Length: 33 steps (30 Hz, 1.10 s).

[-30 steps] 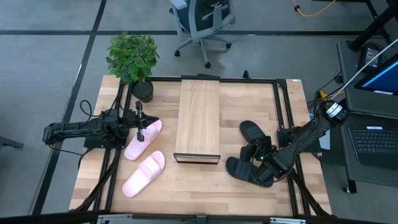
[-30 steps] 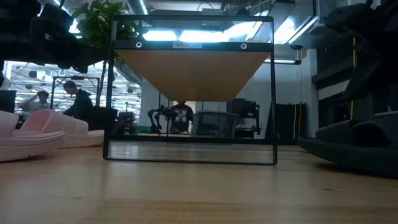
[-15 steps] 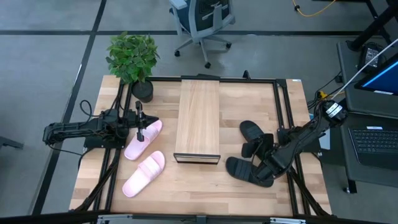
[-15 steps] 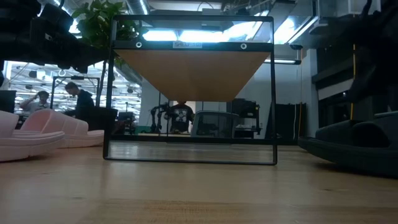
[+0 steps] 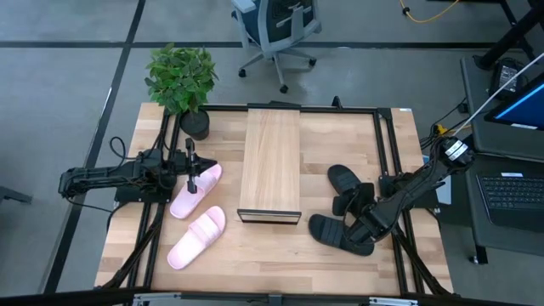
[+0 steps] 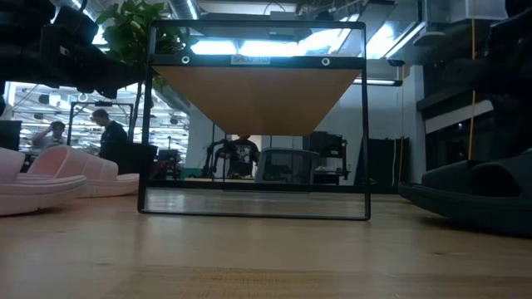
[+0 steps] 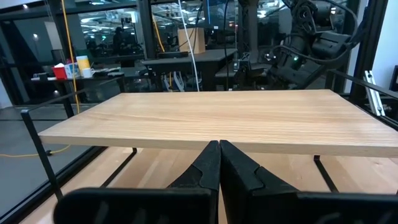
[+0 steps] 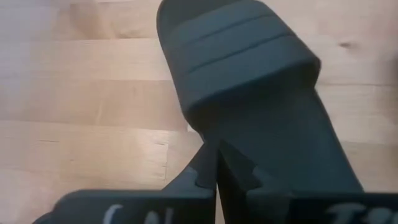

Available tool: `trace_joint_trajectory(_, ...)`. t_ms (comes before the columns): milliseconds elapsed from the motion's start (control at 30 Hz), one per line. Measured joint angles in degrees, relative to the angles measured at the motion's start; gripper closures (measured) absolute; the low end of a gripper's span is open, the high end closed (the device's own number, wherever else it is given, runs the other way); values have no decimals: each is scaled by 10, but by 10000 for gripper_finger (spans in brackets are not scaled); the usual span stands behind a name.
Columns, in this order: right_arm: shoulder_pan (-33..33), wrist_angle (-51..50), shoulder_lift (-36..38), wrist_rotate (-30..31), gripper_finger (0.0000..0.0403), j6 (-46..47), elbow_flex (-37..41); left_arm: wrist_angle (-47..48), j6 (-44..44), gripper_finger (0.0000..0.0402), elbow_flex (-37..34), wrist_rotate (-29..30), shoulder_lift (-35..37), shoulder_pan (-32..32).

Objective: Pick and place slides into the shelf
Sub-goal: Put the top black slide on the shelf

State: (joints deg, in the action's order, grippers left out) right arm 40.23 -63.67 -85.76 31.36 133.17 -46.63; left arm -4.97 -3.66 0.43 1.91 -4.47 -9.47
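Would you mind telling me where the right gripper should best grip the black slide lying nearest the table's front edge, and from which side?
Probably the wide strap: it arches over the sole of the front black slide, giving the fingers an edge to close on. The slide lies flat on the table, so come from above. The right gripper hovers over it, fingers together, and would need to open first.

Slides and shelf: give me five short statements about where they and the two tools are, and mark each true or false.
1. Both pink slides lie on the tabletop on the left arm's side of the shelf. True.
2. One black slide already sits on the shelf's plank top. False: the top is bare; both black slides lie on the tabletop.
3. The right tool is above the nearer black slide. True.
4. The left tool is shut on a pink slide. False: its fingers meet with nothing between them.
5. A potted plant stands at a far table corner. True.
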Motion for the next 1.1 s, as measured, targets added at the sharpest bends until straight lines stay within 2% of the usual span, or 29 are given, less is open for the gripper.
trace_joint_trajectory(600, -1, 33, 0, 26, 310, -1, 1, 0, 0, 401, 0, 0, 0, 0)
trace_joint_trajectory(733, -12, 32, 0, 26, 300, -5, 1, -1, 0, 401, 0, 0, 0, 0)
trace_joint_trajectory(1100, -74, 42, 0, 24, 298, -119, 1, -1, 0, 401, 0, 0, 0, 0)
